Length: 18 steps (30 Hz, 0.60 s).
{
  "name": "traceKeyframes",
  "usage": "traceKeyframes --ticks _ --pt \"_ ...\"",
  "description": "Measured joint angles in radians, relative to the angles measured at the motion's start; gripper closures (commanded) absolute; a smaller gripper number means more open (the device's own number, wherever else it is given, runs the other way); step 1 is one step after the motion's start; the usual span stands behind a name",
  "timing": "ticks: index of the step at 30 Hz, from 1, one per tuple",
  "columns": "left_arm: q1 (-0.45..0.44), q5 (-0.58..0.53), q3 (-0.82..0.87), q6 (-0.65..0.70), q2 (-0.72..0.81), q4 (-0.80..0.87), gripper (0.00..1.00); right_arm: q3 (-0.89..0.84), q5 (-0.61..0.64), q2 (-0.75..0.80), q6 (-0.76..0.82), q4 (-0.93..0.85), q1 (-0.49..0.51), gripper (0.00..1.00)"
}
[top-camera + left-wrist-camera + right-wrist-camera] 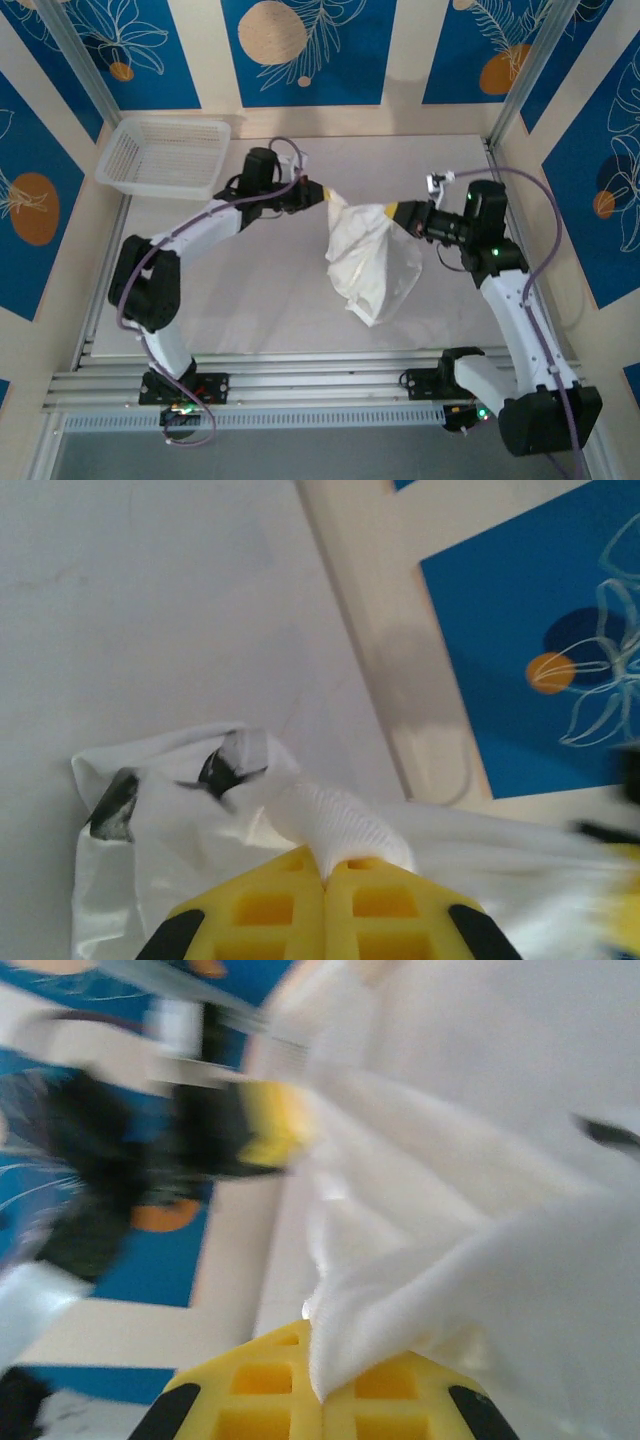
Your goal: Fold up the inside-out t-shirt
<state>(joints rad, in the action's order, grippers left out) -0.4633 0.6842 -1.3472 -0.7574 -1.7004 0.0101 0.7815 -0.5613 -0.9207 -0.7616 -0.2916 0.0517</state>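
**Item:** inside-out t-shirt [368, 258]. **Location:** over the middle of the table [250, 290], raised and hanging as a wrinkled bunch. I cannot tell whether its lower end rests on the surface.

**Left gripper** [324, 196]: jaws pressed together on a pinch of the shirt's upper edge.

**Right gripper** [393, 212]: likewise clamped on cloth, at the opposite side.

**Basket** [165, 155]: far left corner, well apart.

**Progress:** I judge no fold made yet. The shirt is neither spread flat nor creased.

**Remaining:** lay out, smooth, fold.

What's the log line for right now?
left gripper: shut on t-shirt | right gripper: shut on t-shirt | t-shirt: hanging between them
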Motion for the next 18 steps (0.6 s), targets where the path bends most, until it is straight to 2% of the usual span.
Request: traceKeyframes --ticks 3,6,7,9,11,15,18 --pt "0.001 0.031 -0.049 0.017 0.081 0.032 1.0 -0.15 0.069 0.028 0.023 -0.045 -0.006 1.0" --pt "-0.019 0.04 -0.073 0.067 0.13 0.069 1.0 -0.223 0.082 0.032 0.027 -0.064 -0.006 0.98" --pt "-0.027 0.042 -0.072 0.083 0.142 0.086 1.0 -0.227 0.087 0.035 0.03 -0.068 -0.005 0.88" --pt "-0.037 0.045 -0.046 0.096 0.144 0.088 1.0 -0.226 0.11 0.048 0.038 -0.071 0.002 0.6" --pt "-0.044 0.044 0.002 0.102 0.143 0.097 1.0 -0.222 0.136 0.052 0.055 -0.098 0.002 0.51" --pt "-0.059 0.035 0.04 0.117 0.137 0.173 1.0 -0.188 0.174 0.046 0.098 -0.145 0.021 0.39" --pt "-0.073 0.029 0.02 0.141 0.137 0.213 1.0 -0.129 0.263 0.041 0.187 -0.129 0.153 0.22"
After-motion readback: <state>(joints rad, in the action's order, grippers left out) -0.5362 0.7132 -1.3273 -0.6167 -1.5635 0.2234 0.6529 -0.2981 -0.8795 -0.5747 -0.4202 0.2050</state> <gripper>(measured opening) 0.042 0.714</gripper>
